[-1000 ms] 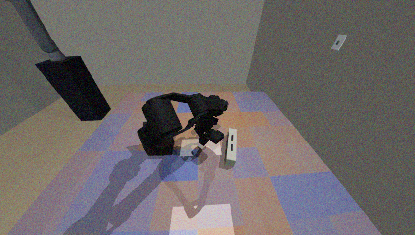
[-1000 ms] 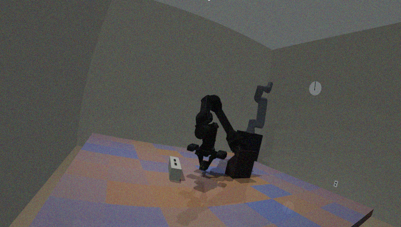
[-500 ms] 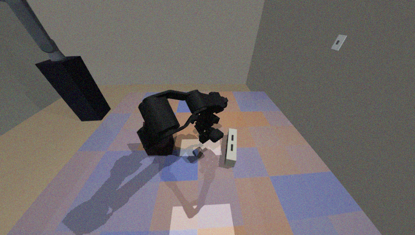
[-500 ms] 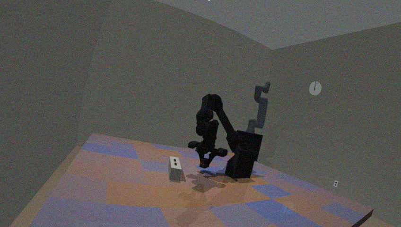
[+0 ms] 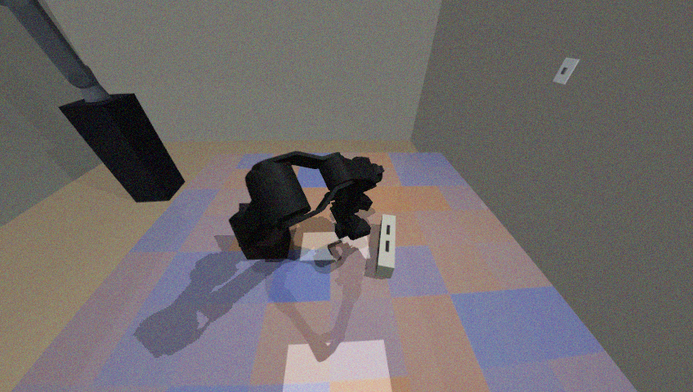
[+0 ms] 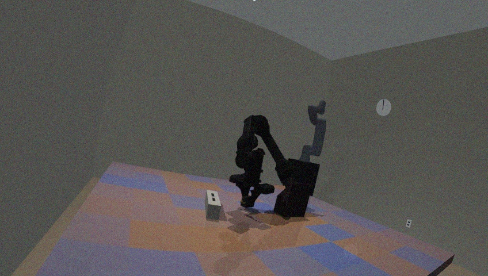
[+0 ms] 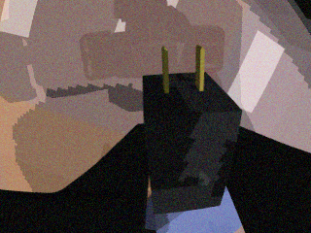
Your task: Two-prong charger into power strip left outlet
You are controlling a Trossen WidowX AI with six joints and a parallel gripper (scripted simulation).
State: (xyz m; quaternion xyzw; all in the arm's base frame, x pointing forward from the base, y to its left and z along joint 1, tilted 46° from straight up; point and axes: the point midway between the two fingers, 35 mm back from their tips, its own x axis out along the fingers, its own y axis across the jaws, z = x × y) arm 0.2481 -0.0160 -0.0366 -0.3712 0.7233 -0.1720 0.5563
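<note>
Patchwork squares of blue, orange and mauve cover the worktop [image 5: 515,320] [image 6: 164,236] under drab grey walls. My claw [image 5: 352,230] [image 6: 247,203] [image 7: 178,130] is clamped on the black charger [image 7: 191,146], whose two brass-coloured prongs [image 7: 199,68] point clear of the fingers. I have it near the pale power strip [image 5: 386,265] [image 6: 213,208], unplugged. Beyond stands a dark pedestal [image 5: 121,145] bearing a grey arm [image 5: 63,48] [image 6: 319,136].

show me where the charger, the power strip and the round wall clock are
charger [image 7: 194,141]: wrist view, on its dark body
power strip [image 5: 386,260] [image 6: 213,210]: top view, on its pale upper face; exterior view, on its side
round wall clock [image 6: 387,107]: exterior view, on its pale face
</note>
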